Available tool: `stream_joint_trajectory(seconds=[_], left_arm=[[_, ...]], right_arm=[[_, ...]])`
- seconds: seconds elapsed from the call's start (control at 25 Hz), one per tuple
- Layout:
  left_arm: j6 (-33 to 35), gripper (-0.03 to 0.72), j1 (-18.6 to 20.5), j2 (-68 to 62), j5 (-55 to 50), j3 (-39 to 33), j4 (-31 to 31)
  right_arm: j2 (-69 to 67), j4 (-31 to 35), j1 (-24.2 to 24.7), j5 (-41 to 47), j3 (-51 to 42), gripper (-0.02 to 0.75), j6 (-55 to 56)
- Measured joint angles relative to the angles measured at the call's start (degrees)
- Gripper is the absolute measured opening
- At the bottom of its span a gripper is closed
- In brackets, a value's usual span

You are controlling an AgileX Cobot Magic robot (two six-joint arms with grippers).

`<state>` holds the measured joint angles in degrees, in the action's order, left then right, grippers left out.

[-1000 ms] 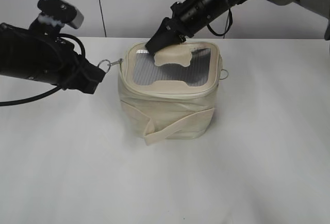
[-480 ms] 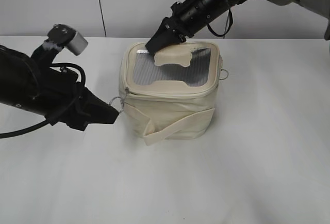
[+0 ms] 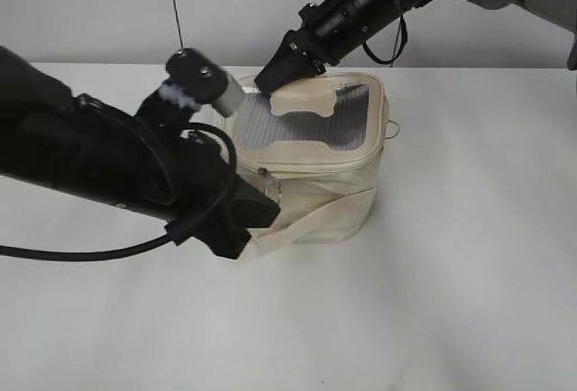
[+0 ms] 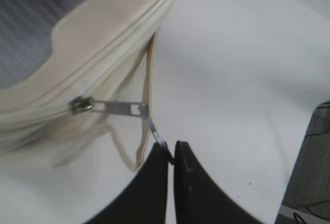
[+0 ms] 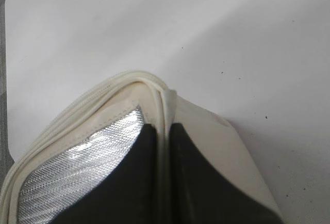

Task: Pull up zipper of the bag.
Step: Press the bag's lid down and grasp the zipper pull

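The cream bag (image 3: 335, 179) stands mid-table, its grey window (image 3: 347, 121) facing up. My left gripper (image 3: 261, 213) is at the bag's front left, shut on the thin ring pull (image 4: 157, 136) of a metal slider (image 4: 82, 104) on the zipper track (image 4: 38, 114). The slider also shows in the exterior view (image 3: 262, 173) on the front side. My right gripper (image 3: 273, 77) is shut on the rim at the bag's back left. A second ring pull (image 3: 394, 128) hangs at the bag's right side.
The bag's wide strap (image 3: 317, 214) hangs loose across the front. The left arm and its cable (image 3: 90, 251) cover the table left of the bag. The white table (image 3: 469, 256) stretches to the right and front. A wall stands behind.
My left gripper has swung from the bag's back left corner round to its front, drawing the slider along the track. The right gripper has kept its hold on the rim.
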<state>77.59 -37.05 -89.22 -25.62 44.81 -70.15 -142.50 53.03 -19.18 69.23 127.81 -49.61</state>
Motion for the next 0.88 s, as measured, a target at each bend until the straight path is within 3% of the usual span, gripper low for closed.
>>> stream_joint_trajectory(seconds=[0.2,0.48,0.6,0.68,0.76,0.88], left_arm=[[0.0,-0.004,-4.1,-3.7,1.4,3.8,-0.3],[-0.7,-0.001,-4.7,-5.5,0.0,4.6,-0.9],[-3.3,0.076,-4.7,-5.5,-2.7,4.9,-0.3],[-6.4,0.207,-4.7,-5.2,-4.4,5.0,1.9],[-10.0,0.321,-4.7,-4.5,-5.9,5.0,4.6],[-17.1,0.351,-3.7,-1.2,-8.4,4.9,11.5]], right_arm=[[0.0,0.0,0.0,0.2,0.0,0.054,0.0],[0.0,0.0,0.0,0.2,0.0,0.054,0.0],[0.0,0.0,0.0,0.3,0.0,0.069,1.0],[0.0,-0.2,0.1,0.4,0.6,0.158,2.1],[0.3,-1.3,0.7,0.3,1.9,0.308,3.6],[1.8,-3.4,2.7,-0.3,3.3,0.411,7.4]])
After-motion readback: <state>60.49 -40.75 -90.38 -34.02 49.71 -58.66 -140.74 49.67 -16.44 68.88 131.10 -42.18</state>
